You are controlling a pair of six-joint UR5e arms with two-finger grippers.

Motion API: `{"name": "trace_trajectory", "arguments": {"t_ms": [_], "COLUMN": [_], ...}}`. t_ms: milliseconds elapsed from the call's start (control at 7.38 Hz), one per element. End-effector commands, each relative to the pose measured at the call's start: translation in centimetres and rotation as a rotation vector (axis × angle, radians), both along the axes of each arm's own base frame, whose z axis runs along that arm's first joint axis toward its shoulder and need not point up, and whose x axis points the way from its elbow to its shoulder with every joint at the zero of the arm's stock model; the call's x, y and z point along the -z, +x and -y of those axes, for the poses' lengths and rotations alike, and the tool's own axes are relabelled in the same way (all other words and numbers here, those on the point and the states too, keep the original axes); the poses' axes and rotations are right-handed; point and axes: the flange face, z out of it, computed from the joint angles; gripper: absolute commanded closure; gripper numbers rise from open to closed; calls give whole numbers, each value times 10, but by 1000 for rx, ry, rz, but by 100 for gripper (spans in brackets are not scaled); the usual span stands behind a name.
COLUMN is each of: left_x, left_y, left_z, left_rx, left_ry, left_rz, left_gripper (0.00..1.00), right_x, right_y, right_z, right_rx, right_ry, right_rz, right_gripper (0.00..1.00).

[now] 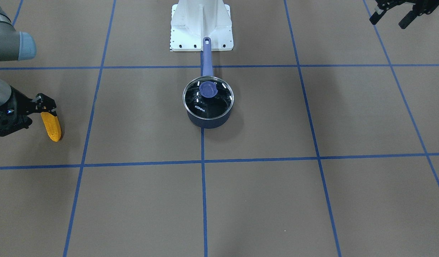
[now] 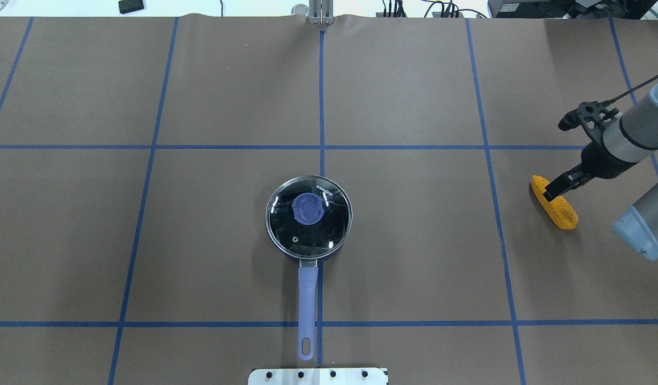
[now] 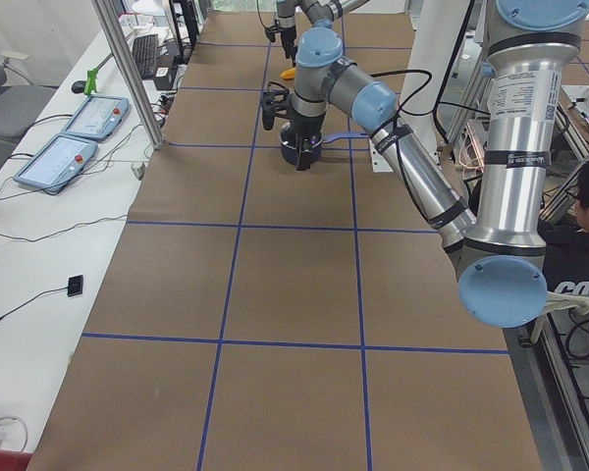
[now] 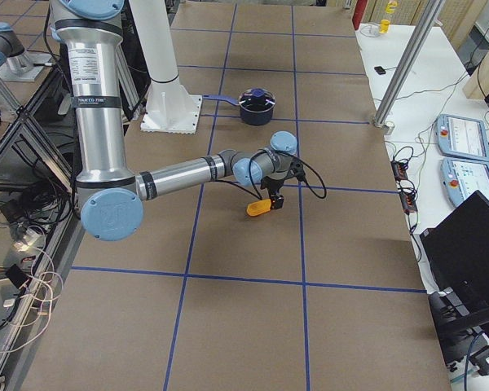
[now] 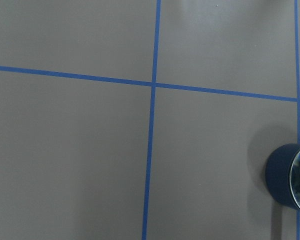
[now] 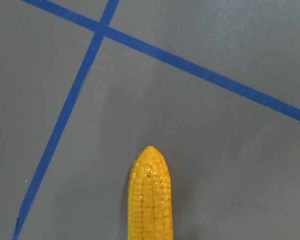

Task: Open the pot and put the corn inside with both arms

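The pot (image 1: 208, 120) stands mid-table with its glass lid (image 1: 205, 103) on, and its long handle (image 1: 206, 57) points toward the robot base. It also shows in the overhead view (image 2: 309, 214) and at the right edge of the left wrist view (image 5: 285, 175). The corn (image 1: 51, 126) is far off on my right side, low at the table (image 2: 556, 207). My right gripper (image 1: 47, 112) is open above it; the tapered tip points away in the right wrist view (image 6: 150, 195). My left gripper (image 1: 390, 18) is open and empty, raised high, far to the side of the pot.
The white base plate (image 1: 201, 25) sits just behind the pot handle. Blue tape lines (image 2: 322, 107) divide the brown table cover. Control pendants (image 3: 88, 118) and a metal post (image 3: 128, 69) stand along the table's far edge.
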Motion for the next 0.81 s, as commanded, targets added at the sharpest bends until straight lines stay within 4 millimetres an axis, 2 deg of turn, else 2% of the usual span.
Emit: {"name": "trace_trajectory", "arguments": {"t_ms": [0,407,542,678], "left_x": [18,41,47,47], "left_y": [38,73,83,88], "left_z": [-1,-6,-6,-8], "left_rx": [10,1,20,19], "left_ry": [-22,-63,-58,-66], "left_rz": [18,-10,2,5], "left_gripper": [2,2,2,2], "right_x": [-4,-23,-26,-25], "right_y": [-27,-31,-34,-35], "right_z": [-11,-10,-6,-5], "right_rx": [0,13,8,15], "right_ry": [22,20,23,29], "right_rz": [-34,-42,-36,-29], "right_gripper": [0,2,5,24]}}
